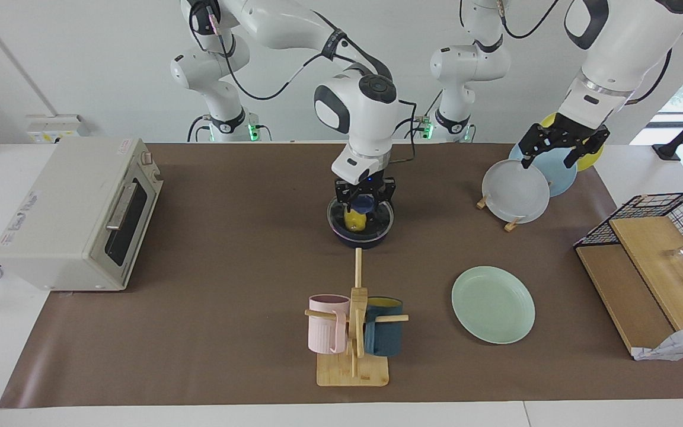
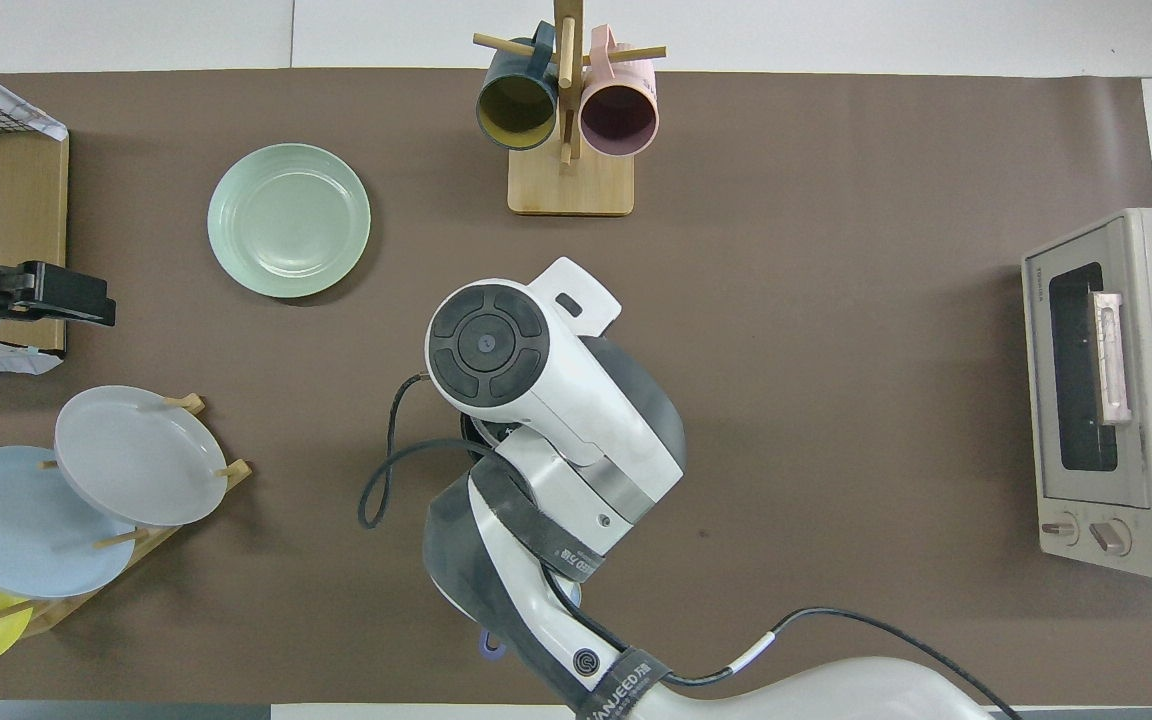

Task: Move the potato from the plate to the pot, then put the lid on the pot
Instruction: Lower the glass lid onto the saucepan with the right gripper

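The dark blue pot (image 1: 360, 234) stands mid-table, nearer to the robots than the mug tree. The yellow potato (image 1: 354, 221) lies inside it and shows through the clear glass lid (image 1: 377, 216), which sits on the pot. My right gripper (image 1: 364, 206) is straight over the pot, its fingers closed on the lid's blue knob (image 1: 364, 204). In the overhead view the right arm (image 2: 536, 400) hides the pot, lid and potato. The mint-green plate (image 1: 493, 304) (image 2: 288, 220) lies bare toward the left arm's end. My left gripper (image 1: 558, 151) hangs open over the plate rack and waits.
A rack with grey, light-blue and yellow plates (image 1: 516, 193) (image 2: 136, 455) stands at the left arm's end. A mug tree (image 1: 353, 332) (image 2: 568, 110) holds a pink and a teal mug. A toaster oven (image 1: 80, 213) (image 2: 1106, 390) is at the right arm's end. A wire basket on boards (image 1: 656, 243) is past the rack.
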Available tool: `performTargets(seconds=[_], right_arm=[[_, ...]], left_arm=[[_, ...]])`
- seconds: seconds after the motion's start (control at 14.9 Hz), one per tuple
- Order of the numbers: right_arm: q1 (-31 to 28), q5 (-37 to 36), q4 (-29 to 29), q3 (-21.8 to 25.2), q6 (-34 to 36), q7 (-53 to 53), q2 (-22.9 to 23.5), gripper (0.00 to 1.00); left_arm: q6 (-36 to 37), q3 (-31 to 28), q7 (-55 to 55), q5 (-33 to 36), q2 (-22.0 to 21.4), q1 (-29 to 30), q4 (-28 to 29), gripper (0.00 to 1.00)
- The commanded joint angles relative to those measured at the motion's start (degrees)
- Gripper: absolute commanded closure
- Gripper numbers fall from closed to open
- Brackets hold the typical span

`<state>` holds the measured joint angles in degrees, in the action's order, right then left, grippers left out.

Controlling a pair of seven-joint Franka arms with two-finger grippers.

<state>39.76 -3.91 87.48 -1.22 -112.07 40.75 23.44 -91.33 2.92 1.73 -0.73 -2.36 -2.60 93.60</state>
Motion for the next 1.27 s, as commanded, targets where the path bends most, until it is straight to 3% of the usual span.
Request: performTargets(seconds=[0.0,0.67,1.21], right_arm=[[0.1,0.7,-0.4,-0.3,1.5,1.2,0.3,1.0],[0.3,2.3,1.2,-0.4,2.1,3.6,-0.3,1.0],[0.3,3.0,2.8,-1.3,-0.7,6.7,-0.4,1.0]], left_arm=[[1.8,0.3,1.1,1.3,-0.5,-0.5,0.2,0.0],[3.0,-0.7,0.4,2.1,0.9,-2.0,-4.4,0.0],[3.8,-0.4,0.2,2.0,0.0,-1.2,-2.5,0.0]])
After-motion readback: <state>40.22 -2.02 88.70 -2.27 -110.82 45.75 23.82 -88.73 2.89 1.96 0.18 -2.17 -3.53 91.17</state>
